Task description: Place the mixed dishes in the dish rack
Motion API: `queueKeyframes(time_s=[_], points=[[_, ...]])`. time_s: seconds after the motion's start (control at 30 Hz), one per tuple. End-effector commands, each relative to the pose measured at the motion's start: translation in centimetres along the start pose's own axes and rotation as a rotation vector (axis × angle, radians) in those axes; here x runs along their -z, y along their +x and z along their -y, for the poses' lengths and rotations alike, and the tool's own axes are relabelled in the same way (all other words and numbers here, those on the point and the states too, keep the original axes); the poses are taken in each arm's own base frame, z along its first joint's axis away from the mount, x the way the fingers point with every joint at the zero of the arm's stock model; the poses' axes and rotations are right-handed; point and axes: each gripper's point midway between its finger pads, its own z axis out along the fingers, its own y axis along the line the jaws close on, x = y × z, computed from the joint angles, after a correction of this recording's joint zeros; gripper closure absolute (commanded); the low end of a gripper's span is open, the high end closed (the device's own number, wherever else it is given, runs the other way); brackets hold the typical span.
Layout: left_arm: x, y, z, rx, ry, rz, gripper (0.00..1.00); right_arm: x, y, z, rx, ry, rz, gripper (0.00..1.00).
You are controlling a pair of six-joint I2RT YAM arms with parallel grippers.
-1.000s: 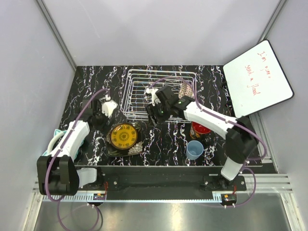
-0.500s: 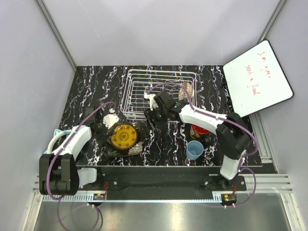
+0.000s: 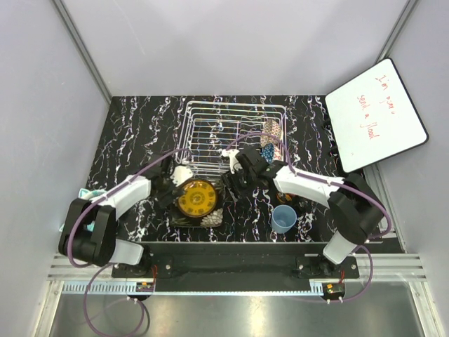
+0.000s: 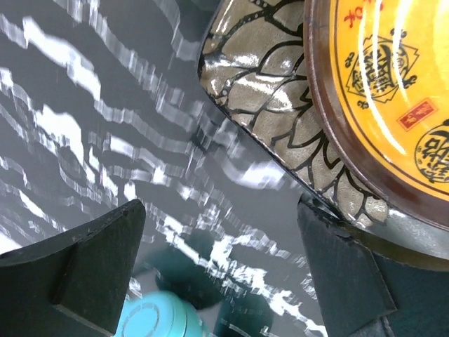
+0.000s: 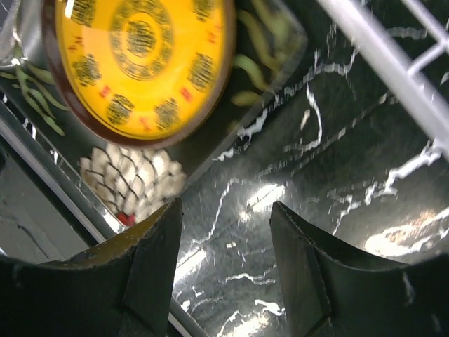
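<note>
Loading partly done: pinkish speckled bowl (image 3: 272,129) and blue patterned bowl (image 3: 269,149) in the white wire rack (image 3: 214,133); yellow-orange round plate (image 3: 196,199), stacked on dark squarish plate (image 4: 266,119), waits between my left claw (image 4: 221,210) and right claw (image 5: 226,209), both open.

Swung left gripper (image 3: 175,188) down beside dark patterned squarish plate (image 3: 205,219), now shifted rightward. Drew right gripper (image 3: 230,182) off dish rack (image 3: 210,105) toward it.

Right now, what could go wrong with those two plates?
The yellow plate lies stacked on the dark plate, so lifting one might drag or tip the other. The left gripper and right gripper, both open, crowd that same stack and could bump each other. The dish rack wires sit near the right gripper and might snag it.
</note>
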Motion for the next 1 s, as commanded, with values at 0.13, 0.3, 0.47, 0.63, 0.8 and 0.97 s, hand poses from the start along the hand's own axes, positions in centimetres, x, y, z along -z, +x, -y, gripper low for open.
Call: queueKeyframes(time_s=[0.13, 0.3, 0.47, 0.63, 0.8, 0.97], points=[[0.1, -6.4, 1.8, 0.038, 0.044, 0.13, 0.05, 0.7, -0.2, 0.2, -0.009, 0.015, 0.074, 0.39], [1.0, -5.6, 1.0, 0.022, -0.008, 0.12, 0.05, 0.4, -2.4, -0.6, 0.017, -0.021, 0.097, 0.39], [3.4, -4.2, 0.4, -0.044, -0.075, 0.13, 0.04, -0.7, -4.1, -1.5, 0.019, -0.069, 0.096, 0.41], [5.1, -4.8, -0.1, -0.066, -0.085, 0.166, 0.04, -2.6, -3.8, -1.3, 0.006, -0.082, 0.073, 0.42], [5.3, -5.9, 0.4, -0.06, -0.044, 0.188, 0.05, -4.1, -3.1, -0.8, -0.019, -0.087, 0.062, 0.43], [4.5, -6.3, 1.2, -0.068, -0.002, 0.179, 0.06, -4.5, -2.3, -0.7, -0.023, -0.09, 0.049, 0.43]])
